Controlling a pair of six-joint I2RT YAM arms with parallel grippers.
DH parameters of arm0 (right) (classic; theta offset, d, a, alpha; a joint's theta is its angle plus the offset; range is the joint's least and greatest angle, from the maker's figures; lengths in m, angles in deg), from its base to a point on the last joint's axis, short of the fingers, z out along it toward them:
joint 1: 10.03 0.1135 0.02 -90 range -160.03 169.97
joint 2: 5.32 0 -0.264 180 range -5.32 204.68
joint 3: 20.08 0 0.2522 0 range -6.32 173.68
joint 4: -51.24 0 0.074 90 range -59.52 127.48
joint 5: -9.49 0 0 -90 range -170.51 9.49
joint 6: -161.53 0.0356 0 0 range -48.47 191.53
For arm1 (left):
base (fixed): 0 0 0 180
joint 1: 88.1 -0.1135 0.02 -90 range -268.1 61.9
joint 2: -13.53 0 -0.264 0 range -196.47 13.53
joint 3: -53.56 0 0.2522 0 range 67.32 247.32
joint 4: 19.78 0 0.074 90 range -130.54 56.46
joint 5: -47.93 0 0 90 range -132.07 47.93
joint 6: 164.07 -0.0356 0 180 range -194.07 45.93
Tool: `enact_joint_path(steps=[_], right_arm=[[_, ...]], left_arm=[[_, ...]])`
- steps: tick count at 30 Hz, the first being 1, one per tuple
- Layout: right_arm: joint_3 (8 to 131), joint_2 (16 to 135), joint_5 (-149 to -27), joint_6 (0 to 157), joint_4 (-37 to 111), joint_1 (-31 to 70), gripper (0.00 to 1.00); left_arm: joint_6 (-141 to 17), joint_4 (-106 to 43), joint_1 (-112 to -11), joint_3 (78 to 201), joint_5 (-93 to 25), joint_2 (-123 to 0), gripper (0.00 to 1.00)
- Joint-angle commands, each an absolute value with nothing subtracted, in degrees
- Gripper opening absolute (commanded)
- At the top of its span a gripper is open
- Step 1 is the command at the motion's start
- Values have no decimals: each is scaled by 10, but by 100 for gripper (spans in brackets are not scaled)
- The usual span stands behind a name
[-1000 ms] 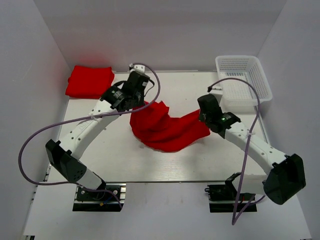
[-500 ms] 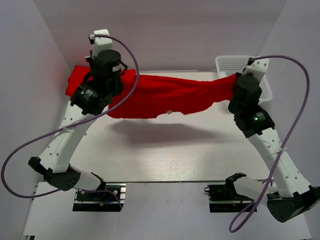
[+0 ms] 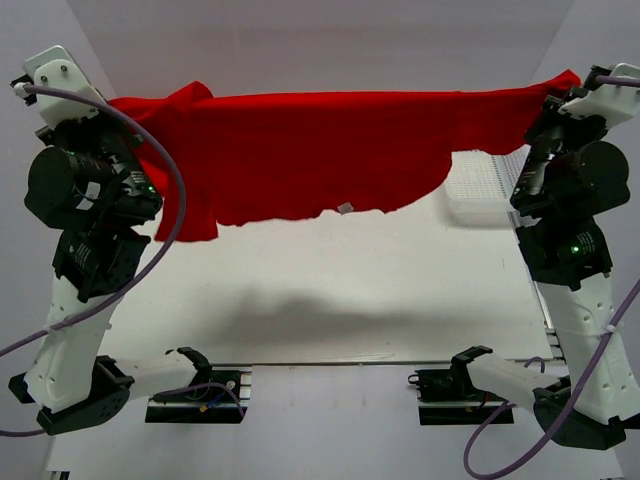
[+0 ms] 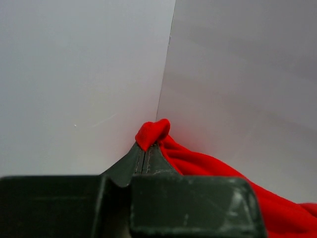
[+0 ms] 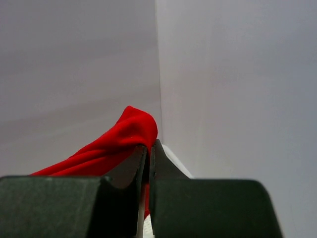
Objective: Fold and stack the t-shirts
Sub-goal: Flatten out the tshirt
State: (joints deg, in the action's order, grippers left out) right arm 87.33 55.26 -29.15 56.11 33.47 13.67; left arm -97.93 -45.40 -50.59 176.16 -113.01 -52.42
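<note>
One t-shirt (image 3: 320,150) hangs stretched out, its long axis running left to right. The left gripper (image 4: 144,151) and right gripper (image 5: 148,148) are each clamped on an upper corner.

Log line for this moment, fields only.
state: t-shirt held up | left gripper: shut on one end | right gripper: shut on other end | span: stretched wide above table | basket: partly hidden

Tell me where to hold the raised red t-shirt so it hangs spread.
The t-shirt's two top corners, each pinched from its own outer end, probably just as now: the left gripper and right gripper are shut on the bunched corner tips, so it hangs as one taut sheet, lower edge free above the table.
</note>
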Motion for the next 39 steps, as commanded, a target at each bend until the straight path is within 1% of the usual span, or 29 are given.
enact_joint_path(steps=[1,4,7,11,14,15,17,18,19,20,22,23,27,28,29,30,31,35,36,39], right_arm=[[917,541,-270,527,355,129,0],[930,541,-293,535,331,129,0],[915,544,-295,553,326,129,0],[870,556,-300,584,318,127,0],[824,565,-315,617,313,129,0],[785,568,-324,647,310,126,0],[760,586,-337,683,300,126,0],[717,598,-352,702,305,125,0],[705,616,-363,712,307,121,0],[682,625,-366,727,312,119,0],[670,649,-379,747,314,114,0],[672,690,-379,749,311,111,0],[697,769,-378,757,303,90,0],[718,803,-381,757,296,82,0],[726,812,-384,758,290,80,0],[735,826,-388,761,286,76,0],[757,831,-390,764,279,75,0],[774,819,-417,758,279,68,0],[773,795,-419,757,277,67,0],[762,739,-426,755,265,64,0]], left_arm=[[-1011,-467,-508,1789,-1150,-533,0],[-1005,-482,-508,1795,-1145,-549,0],[-959,-527,-508,1795,-1105,-555,0],[-848,-635,-508,1806,-991,-570,0],[-799,-643,-516,1725,-898,-583,0],[-780,-643,-522,1702,-891,-588,0],[-747,-632,-522,1639,-891,-602,0],[-725,-632,-529,1619,-891,-620,0],[-714,-624,-529,1600,-891,-629,0],[-696,-624,-537,1572,-872,-641,0],[-678,-612,-558,1557,-849,-684,0],[-666,-607,-567,1550,-832,-701,0],[-666,-582,-613,1566,-780,-802,0],[-660,-582,-629,1592,-767,-842,0],[-660,-582,-637,1606,-760,-842,0],[-660,-589,-642,1622,-750,-871,0],[-660,-595,-653,1653,-719,-878,0],[-672,-573,-667,1677,-646,-847,0],[-672,-573,-667,1677,-638,-832,0],[-672,-580,-667,1657,-638,-749,0]])
